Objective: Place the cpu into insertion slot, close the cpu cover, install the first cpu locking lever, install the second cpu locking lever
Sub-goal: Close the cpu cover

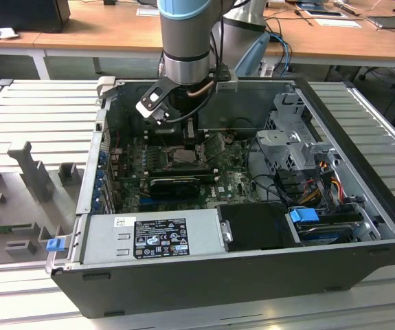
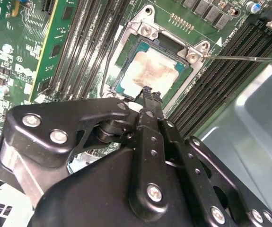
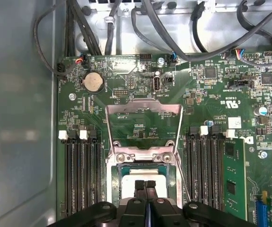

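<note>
Second wrist view: the chip lies flat in the socket, its pale face smudged with a tan stain and its sides square to the black frame. The claw hangs right over the chip's edge, its two fingers pressed together with nothing between them. I cannot tell whether the tips touch the metal.

I'd judge the chip light, stiff and slick, and easily harmed on its underside. It is best taken by two opposite edges, never by the face, and the fine contacts beneath it would bend under any sideways shove.

In the first wrist view the cover plate stands open beyond the socket, with green board showing through its window, so the chip is uncovered. The plate looks like thin, springy sheet metal. A thin metal rod reaches away from one socket corner across the memory slots.

In the exterior view the arm reaches down into an open computer case on a slatted bench.
</note>
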`<state>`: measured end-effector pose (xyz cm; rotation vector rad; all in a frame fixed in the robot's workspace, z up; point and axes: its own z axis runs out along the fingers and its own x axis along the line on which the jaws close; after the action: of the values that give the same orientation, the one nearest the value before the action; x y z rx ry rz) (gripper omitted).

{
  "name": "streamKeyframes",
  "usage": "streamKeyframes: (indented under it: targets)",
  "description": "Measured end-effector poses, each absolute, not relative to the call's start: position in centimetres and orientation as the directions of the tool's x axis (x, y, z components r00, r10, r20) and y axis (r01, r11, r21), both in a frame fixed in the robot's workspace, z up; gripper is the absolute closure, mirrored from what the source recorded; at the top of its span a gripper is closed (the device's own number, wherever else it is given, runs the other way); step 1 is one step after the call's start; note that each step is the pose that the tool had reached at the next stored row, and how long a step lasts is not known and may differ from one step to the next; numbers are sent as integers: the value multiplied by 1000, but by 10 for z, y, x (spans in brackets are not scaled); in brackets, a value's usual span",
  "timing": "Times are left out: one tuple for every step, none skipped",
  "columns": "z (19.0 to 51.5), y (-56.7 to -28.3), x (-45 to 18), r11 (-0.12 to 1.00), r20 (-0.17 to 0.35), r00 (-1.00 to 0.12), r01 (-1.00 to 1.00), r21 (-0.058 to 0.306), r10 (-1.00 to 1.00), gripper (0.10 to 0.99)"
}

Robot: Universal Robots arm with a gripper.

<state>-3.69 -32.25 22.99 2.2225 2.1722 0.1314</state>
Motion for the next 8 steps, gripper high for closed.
streamKeyframes:
  targets:
    - [232, -322, -37, -24, 39, 21, 996, 81, 999, 980]
    - [233, -322, -37, -24, 39, 21, 996, 81, 999, 980]
    - [233, -322, -35, -24, 39, 21, 996, 81, 999, 980]
    - [233, -322, -33, -24, 39, 21, 996, 81, 999, 980]
    - [234, -322, -32, -24, 40, 21, 996, 81, 999, 980]
    - [236, -322, -32, -25, 40, 21, 996, 81, 999, 980]
    - [238, -322, -32, -24, 40, 21, 996, 81, 999, 980]
    - [238, -322, -29, -25, 41, 21, 996, 81, 999, 980]
